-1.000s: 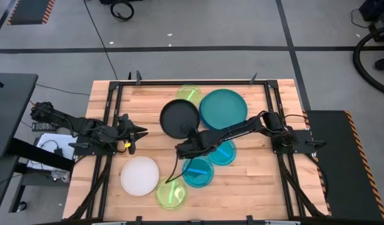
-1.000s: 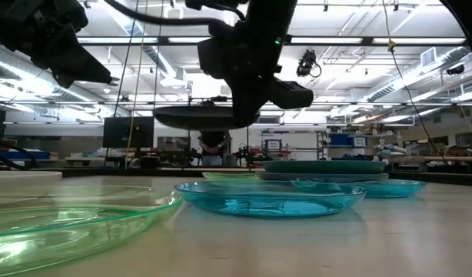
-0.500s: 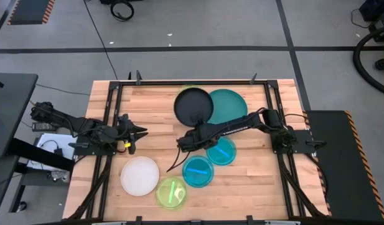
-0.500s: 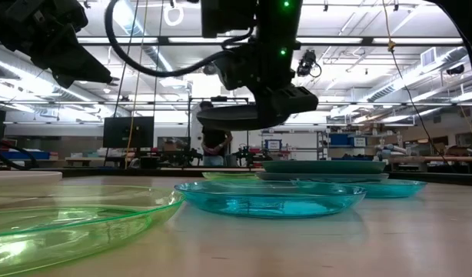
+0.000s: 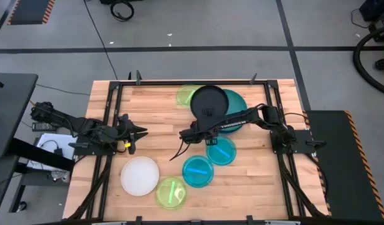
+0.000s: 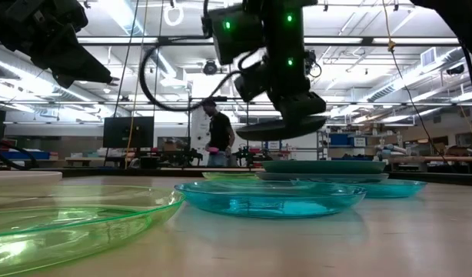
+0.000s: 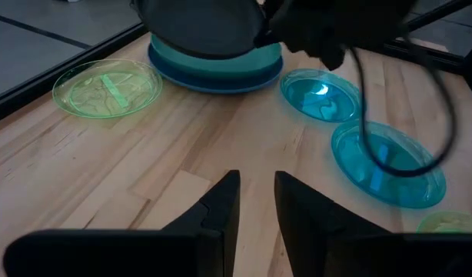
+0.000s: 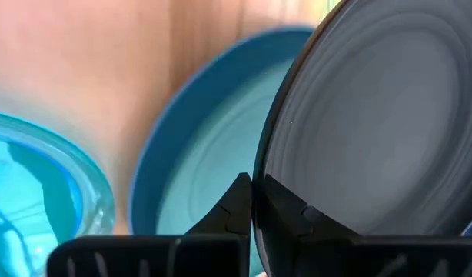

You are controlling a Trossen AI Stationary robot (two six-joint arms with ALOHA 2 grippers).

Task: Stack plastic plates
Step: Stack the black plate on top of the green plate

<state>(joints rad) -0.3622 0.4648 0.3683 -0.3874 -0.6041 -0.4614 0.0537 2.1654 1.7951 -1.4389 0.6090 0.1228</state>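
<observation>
Two large plates, teal plate (image 5: 232, 106) over a blue one, sit stacked at the table's one o'clock. My right gripper (image 5: 195, 132) is clenched on the rim of the black plate (image 5: 209, 104), holding it in the air above that stack. It looks light, stiff and slick, so a rim pinch seems best. White plate (image 5: 140, 175) lies at seven o'clock. My left gripper (image 5: 137, 132) waits at nine o'clock, fingers slightly parted, grasping nothing.

bare table (image 5: 154, 128) centre-left, plates (image 5: 198, 170) crowding right
</observation>
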